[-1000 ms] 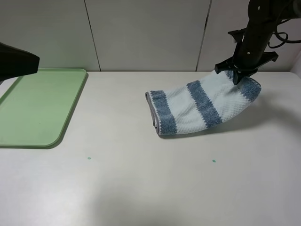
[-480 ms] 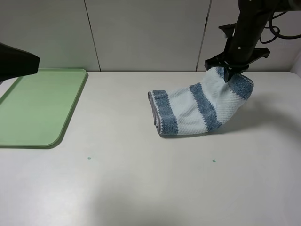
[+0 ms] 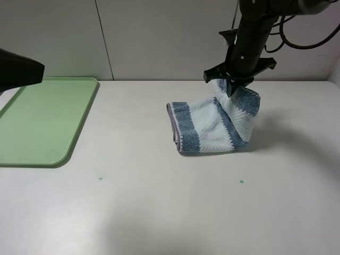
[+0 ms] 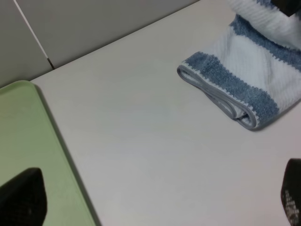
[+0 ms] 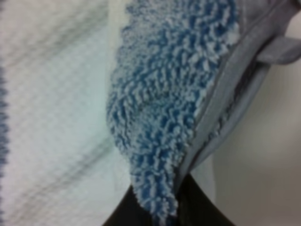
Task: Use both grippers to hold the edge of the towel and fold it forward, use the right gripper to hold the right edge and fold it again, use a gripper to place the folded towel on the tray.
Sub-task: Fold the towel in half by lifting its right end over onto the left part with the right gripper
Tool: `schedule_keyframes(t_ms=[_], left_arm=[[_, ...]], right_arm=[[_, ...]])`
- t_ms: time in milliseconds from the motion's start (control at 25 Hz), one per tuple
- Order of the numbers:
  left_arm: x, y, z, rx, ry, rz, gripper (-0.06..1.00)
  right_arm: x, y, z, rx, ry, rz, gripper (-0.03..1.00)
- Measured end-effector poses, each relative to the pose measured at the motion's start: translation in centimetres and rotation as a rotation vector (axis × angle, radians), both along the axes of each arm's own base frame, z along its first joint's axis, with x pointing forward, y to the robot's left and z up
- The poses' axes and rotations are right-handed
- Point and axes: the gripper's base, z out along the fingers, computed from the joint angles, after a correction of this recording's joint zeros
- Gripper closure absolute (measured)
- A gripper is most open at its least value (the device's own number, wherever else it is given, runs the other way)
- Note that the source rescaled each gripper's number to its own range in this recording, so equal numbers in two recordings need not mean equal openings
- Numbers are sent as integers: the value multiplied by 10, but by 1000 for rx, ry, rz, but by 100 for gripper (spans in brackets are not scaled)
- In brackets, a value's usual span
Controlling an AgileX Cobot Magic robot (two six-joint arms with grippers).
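A white towel with blue stripes lies folded once on the table, its left end flat and its right edge lifted. My right gripper is shut on that right edge and holds it up above the towel's middle. The right wrist view shows the blue fringe of the towel pinched close to the camera. The left wrist view shows the towel lying far from my left gripper, whose two fingertips are spread apart and empty, above the green tray.
The green tray's rim sits at the table's left side. A grey panelled wall runs behind the table. Two small green marks dot the tabletop in front.
My right gripper has carried the towel's right edge to the left and a little up, so the towel now bends over itself. The left arm has not moved.
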Motion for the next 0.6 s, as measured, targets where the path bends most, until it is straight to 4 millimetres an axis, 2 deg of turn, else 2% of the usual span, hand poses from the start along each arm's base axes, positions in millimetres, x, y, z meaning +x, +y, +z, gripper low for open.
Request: schedule_keyframes(t_ms=[360,600], left_arm=[[0,0,0,0,0,0,-6],[0,0,0,0,0,0,-6]], right_arm=[[-11,35,1,61,-34,4,91],[-15,52,1,102,-70,-21,91]])
